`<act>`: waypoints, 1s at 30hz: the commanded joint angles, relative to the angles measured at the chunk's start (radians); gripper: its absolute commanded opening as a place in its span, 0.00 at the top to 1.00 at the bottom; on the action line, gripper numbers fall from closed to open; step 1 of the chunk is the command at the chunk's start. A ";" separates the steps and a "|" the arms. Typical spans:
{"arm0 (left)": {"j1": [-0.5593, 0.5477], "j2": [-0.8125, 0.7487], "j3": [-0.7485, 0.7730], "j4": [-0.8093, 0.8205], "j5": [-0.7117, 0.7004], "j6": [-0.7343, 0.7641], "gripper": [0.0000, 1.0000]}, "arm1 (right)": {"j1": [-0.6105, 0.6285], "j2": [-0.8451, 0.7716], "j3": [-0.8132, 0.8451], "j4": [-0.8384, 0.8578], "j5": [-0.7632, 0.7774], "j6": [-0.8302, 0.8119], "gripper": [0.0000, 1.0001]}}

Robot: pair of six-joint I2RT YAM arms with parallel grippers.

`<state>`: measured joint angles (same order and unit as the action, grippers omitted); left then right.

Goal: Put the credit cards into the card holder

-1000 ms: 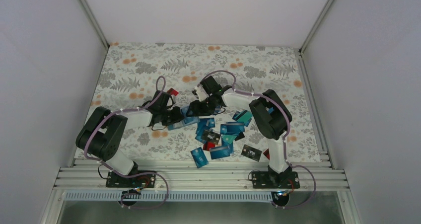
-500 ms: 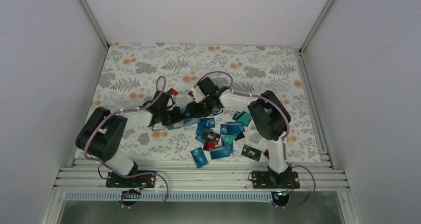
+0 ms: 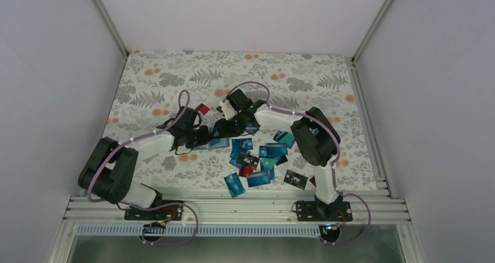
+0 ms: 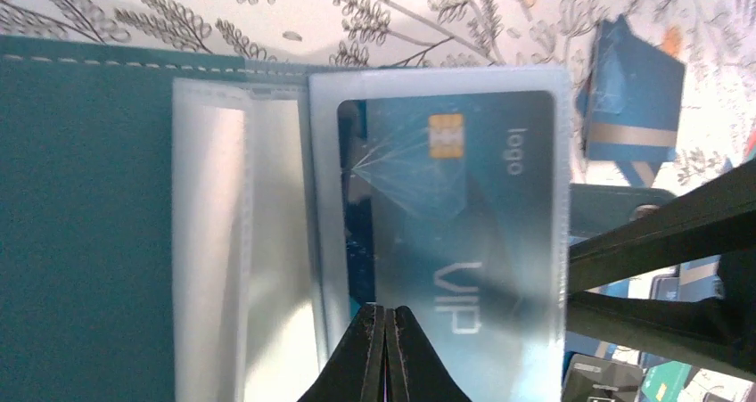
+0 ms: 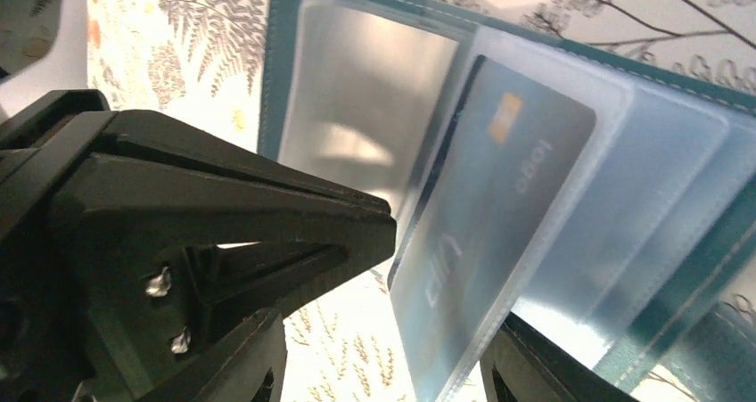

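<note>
The card holder (image 4: 80, 224) lies open, dull teal with clear sleeves; it also shows in the top view (image 3: 217, 141) and the right wrist view (image 5: 274, 63). A teal VIP credit card (image 4: 464, 206) sits partly in one sleeve, also seen in the right wrist view (image 5: 499, 206). My left gripper (image 4: 386, 317) is shut on the card's near edge; in the top view it is left of the holder (image 3: 204, 136). My right gripper (image 5: 383, 366) is open, its fingers either side of the raised sleeve, above the holder in the top view (image 3: 225, 125). Several loose credit cards (image 3: 257, 158) lie to the right.
A red card (image 3: 202, 108) lies behind the left gripper. A black card (image 3: 295, 179) and a blue card (image 3: 233, 185) lie near the front rail. A blue card (image 4: 628, 117) lies just beyond the holder. The two grippers are very close together.
My left arm has stretched out and its gripper has moved slightly up and left. My right gripper has shifted left with it. The loose cards have not moved.
</note>
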<state>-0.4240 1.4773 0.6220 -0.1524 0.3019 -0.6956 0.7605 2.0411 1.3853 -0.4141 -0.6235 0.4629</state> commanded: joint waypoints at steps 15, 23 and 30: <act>0.016 -0.385 -0.030 -0.292 -0.269 -0.073 0.98 | 0.087 0.139 0.231 -0.037 -0.060 0.023 0.46; 0.066 -0.545 -0.098 -0.368 -0.300 -0.057 0.98 | 0.123 0.270 0.351 -0.048 -0.090 0.040 0.46; 0.065 -0.533 -0.115 -0.325 -0.257 -0.039 0.98 | 0.129 0.325 0.404 -0.076 -0.081 0.035 0.46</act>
<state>-0.3618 0.9337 0.5156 -0.4927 0.0269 -0.7502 0.8776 2.3360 1.7546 -0.4492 -0.7105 0.4965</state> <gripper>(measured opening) 0.026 0.539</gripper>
